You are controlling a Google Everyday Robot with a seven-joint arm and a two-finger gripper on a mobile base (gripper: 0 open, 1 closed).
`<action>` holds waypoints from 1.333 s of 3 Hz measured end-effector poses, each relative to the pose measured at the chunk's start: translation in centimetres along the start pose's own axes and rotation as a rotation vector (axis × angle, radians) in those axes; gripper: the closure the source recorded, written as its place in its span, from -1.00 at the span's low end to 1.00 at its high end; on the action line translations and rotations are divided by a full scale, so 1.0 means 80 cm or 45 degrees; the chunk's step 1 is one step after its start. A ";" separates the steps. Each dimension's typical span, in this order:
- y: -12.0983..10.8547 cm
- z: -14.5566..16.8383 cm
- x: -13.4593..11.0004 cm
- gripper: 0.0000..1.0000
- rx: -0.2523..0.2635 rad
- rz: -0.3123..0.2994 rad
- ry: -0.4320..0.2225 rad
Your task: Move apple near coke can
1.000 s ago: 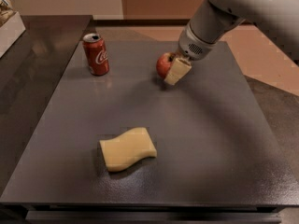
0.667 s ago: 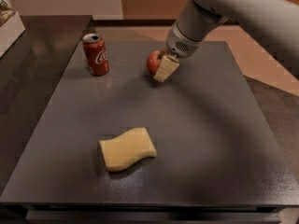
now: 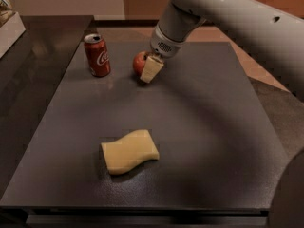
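The red apple [image 3: 139,62] sits at the far middle of the dark grey tabletop [image 3: 199,127], held between the fingers of my gripper [image 3: 146,66]. One pale finger [image 3: 151,69] shows in front of the apple, and the other is hidden behind it. The red coke can [image 3: 97,55] stands upright to the left of the apple, a small gap away. My white arm reaches in from the upper right.
A pale yellow wavy sponge block [image 3: 129,151] lies on the near middle of the table. A white box edge [image 3: 10,23] shows at the far left. The table's right edge borders a tan floor.
My gripper has carried the apple leftward across the far side of the table, from right of centre to close beside the coke can. The can and sponge have stayed put.
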State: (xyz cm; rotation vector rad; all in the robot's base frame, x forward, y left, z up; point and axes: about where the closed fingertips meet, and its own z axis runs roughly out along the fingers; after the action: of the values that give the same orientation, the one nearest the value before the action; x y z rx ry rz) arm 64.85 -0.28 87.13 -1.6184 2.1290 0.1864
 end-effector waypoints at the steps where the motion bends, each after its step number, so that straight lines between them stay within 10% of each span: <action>1: 0.007 0.017 -0.022 1.00 -0.024 -0.026 -0.006; 2: 0.012 0.032 -0.039 1.00 -0.037 -0.051 0.001; 4: 0.020 0.062 -0.065 0.17 -0.092 -0.103 0.017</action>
State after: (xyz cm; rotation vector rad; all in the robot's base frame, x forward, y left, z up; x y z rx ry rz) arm 65.78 6.63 84.74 -1.7487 2.0839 0.2300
